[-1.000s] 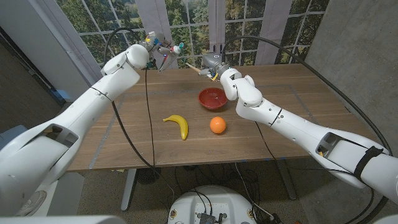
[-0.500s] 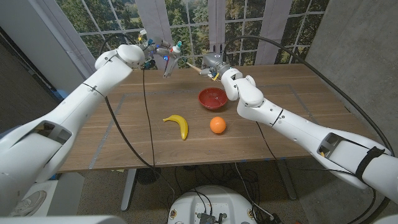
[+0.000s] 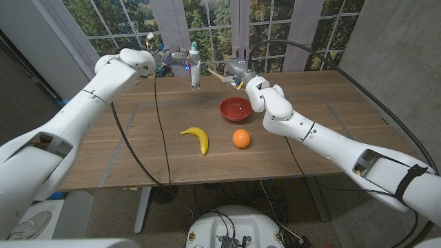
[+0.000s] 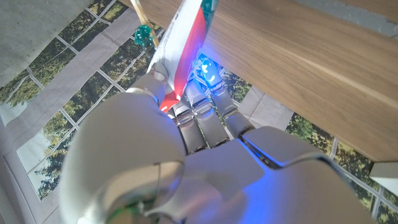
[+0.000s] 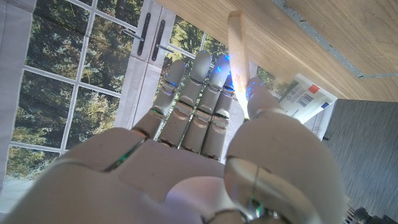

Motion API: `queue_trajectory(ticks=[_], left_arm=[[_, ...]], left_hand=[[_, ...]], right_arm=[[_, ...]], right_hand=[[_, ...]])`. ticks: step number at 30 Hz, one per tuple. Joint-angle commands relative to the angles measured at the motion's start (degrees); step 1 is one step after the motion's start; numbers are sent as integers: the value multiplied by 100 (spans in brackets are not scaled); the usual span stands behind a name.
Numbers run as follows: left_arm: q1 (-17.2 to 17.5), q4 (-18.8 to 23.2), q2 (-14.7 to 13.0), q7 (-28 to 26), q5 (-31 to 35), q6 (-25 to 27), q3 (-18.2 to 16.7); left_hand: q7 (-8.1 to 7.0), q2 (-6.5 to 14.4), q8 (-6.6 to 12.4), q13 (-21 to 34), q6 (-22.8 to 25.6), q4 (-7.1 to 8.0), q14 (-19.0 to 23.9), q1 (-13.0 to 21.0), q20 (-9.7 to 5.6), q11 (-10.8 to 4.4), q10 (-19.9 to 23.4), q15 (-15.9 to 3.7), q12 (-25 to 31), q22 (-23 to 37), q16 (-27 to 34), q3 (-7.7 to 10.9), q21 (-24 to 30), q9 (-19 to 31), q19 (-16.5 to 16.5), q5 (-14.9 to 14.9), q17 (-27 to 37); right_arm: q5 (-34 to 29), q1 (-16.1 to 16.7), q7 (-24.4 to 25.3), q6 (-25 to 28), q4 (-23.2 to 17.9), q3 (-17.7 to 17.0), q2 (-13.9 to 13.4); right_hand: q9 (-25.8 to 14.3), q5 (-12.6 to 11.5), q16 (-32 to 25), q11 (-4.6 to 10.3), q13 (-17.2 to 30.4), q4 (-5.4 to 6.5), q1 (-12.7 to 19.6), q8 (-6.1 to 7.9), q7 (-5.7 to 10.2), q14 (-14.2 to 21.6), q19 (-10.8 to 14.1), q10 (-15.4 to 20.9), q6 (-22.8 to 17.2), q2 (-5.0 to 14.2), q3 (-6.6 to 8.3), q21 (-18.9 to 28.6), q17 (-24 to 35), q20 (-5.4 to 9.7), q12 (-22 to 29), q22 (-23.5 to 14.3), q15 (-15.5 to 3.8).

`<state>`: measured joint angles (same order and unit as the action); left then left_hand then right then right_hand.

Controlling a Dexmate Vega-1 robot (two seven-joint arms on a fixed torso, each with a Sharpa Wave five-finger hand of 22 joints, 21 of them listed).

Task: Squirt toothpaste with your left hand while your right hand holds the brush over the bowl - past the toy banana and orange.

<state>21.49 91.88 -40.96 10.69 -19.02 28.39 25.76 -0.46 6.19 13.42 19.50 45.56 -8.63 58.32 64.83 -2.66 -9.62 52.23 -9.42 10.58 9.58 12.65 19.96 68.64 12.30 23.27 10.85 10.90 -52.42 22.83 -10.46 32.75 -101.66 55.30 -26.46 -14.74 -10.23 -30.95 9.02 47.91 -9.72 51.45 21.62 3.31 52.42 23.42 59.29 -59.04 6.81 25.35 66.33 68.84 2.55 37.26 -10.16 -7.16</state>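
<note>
Head view, items as found:

1. Wooden table [image 3: 310, 148]: bears all loose items listed below.
2. Red bowl [image 3: 235, 109]: upright on the table, taken here as the centre of the clock.
3. Toy orange [image 3: 240, 138]: at 6 o'clock from the bowl, near it, not touching.
4. Toy banana [image 3: 197, 136]: at about 8 o'clock from the bowl, lying on its side, apart from the orange.
5. Left hand [image 3: 172, 58]: raised above the far table edge, at about 10 o'clock from the bowl. Holds the toothpaste tube [image 3: 195, 66], which hangs near upright, one end down towards the table. Tube stands clear of the bowl, to its 11 o'clock.
6. Right hand [image 3: 236, 69]: at 12 o'clock from the bowl, above its far side. Fingers closed round the brush [image 3: 214, 73], whose pale wooden handle sticks out towards the tube; whether the two touch cannot be told.

Left wrist view: left hand [image 4: 186, 118] seen from behind, fingers [image 4: 208, 115] wrapped on the white-and-red toothpaste tube [image 4: 186, 37]; a wooden stick [image 4: 140, 11] with a green tip crosses just beside the tube.

Right wrist view: right hand [image 5: 205, 124] seen from behind, brush [image 5: 238, 50] handle pinched between thumb and fingers [image 5: 193, 99]; toothpaste tube [image 5: 305, 93] printed end visible past the thumb.
</note>
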Motion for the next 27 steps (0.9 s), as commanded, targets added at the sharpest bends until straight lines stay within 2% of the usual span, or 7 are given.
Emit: queue_trajectory(ticks=[1,14,27], left_arm=[[66,-159,-150,129,-1021,-93,-150],[323,-21,-389,-48,-1501,-224,-302],[635,120,-533,-276,-1968,-283,-537]], left_hand=[[46,-56,-75,-64,-67,13,-44,-177,-428,14,-176,-364,-16,14,-53,24,-52,-1,83,-26,-1],[86,-227,-175,-209,-166,50,-111,-539,-450,106,-349,-347,-1,5,-97,0,-149,-29,178,-35,-14],[98,-269,-191,-258,-173,66,-107,-664,-454,110,-337,-336,23,3,-94,-3,-184,-38,225,-34,-12]], right_arm=[[-80,48,2,57,-64,-12,6],[-182,60,-39,246,-18,-3,59],[-209,13,-15,326,101,19,97]], right_hand=[[-25,-59,18,222,21,120,93,22,71,33,-13,206,-130,114,405,24,5,418,1,-4,-520],[-31,-60,17,217,7,118,92,17,67,35,-16,212,-126,112,406,26,7,418,-15,-4,-521],[-35,-63,16,221,20,120,90,15,75,41,-11,213,-135,118,410,30,5,416,-18,-4,-519]])
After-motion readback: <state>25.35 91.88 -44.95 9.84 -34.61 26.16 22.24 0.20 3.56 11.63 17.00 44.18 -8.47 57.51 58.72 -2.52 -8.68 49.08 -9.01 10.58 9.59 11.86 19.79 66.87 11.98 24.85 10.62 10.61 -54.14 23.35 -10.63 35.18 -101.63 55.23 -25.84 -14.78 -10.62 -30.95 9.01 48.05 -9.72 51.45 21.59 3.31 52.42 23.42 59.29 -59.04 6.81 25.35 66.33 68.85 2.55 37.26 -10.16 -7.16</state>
